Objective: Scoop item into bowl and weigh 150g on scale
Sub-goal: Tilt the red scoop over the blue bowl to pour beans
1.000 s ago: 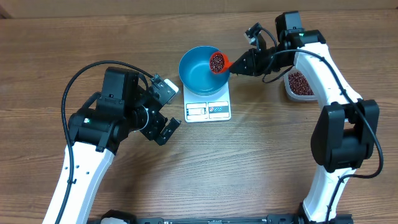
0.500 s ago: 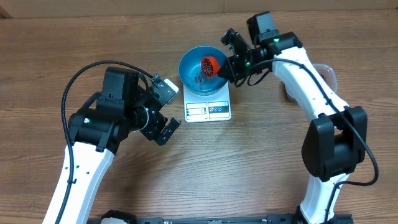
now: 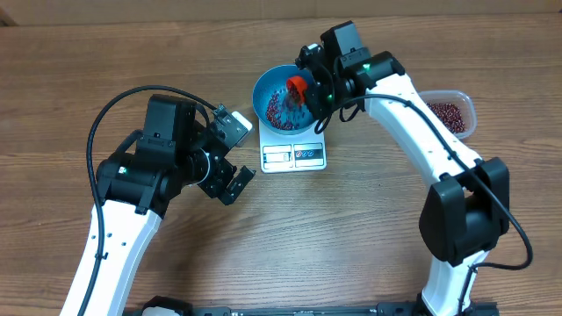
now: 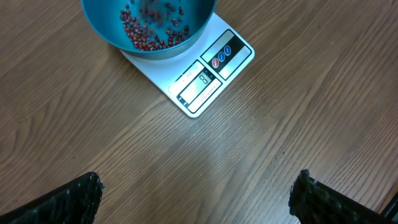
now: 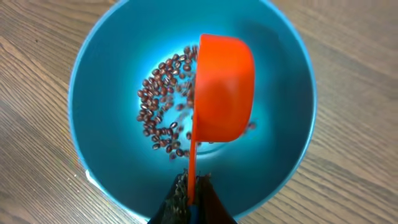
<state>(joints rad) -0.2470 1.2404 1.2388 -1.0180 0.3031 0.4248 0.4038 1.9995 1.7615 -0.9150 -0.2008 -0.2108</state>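
Note:
The blue bowl (image 3: 261,95) stands on the white scale (image 3: 294,156) and holds a scatter of small red-brown beans (image 3: 279,112). My right gripper (image 3: 314,92) is shut on the handle of a red scoop (image 3: 297,88), which is tipped over above the bowl. In the right wrist view the scoop (image 5: 224,87) shows its underside over the beans (image 5: 158,118), with the handle pinched in the right gripper (image 5: 194,190). My left gripper (image 3: 230,168) hangs open left of the scale, holding nothing. The left wrist view shows the bowl (image 4: 106,28), the scale (image 4: 205,81) and bare wood between the left gripper's (image 4: 196,205) fingers.
A clear plastic tub (image 3: 450,114) with more beans stands at the right, behind the right arm. The left arm's cable loops over the table at the left. Bare wood lies in front of the scale.
My right arm carried the filled scoop left over the bowl and turned it over; beans now lie in the bowl. More of the tub has come into view. The left arm has not moved.

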